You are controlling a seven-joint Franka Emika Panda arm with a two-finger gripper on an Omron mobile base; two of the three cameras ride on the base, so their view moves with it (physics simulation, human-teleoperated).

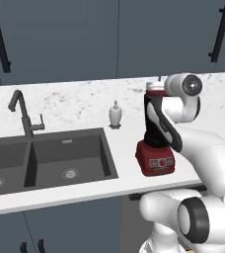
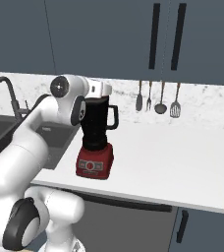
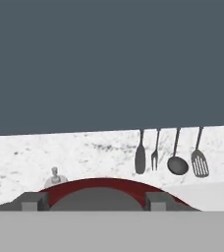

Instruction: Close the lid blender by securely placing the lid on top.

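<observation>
The blender [image 1: 155,159] stands on the white counter, its red base [image 2: 94,162] toward the front edge and its black jar [image 2: 97,120] upright with the handle on the right. The red lid [image 1: 155,88] sits at the jar's rim, directly under my hand. In the hand view the lid [image 3: 109,185] shows as a red arc with its grey centre cap between my fingertips [image 3: 35,201]. My gripper [image 3: 95,202] is shut on the lid, one finger on each side of the cap. The rim under the lid is hidden, so its seating is unclear.
A white soap dispenser [image 1: 115,115] stands left of the blender, near the dark double sink [image 1: 60,158] and its faucet [image 1: 23,111]. Several utensils [image 2: 158,98] hang on the backsplash. Dark cabinets [image 2: 133,34] hang overhead. Bare counter [image 2: 182,152] stretches to the right.
</observation>
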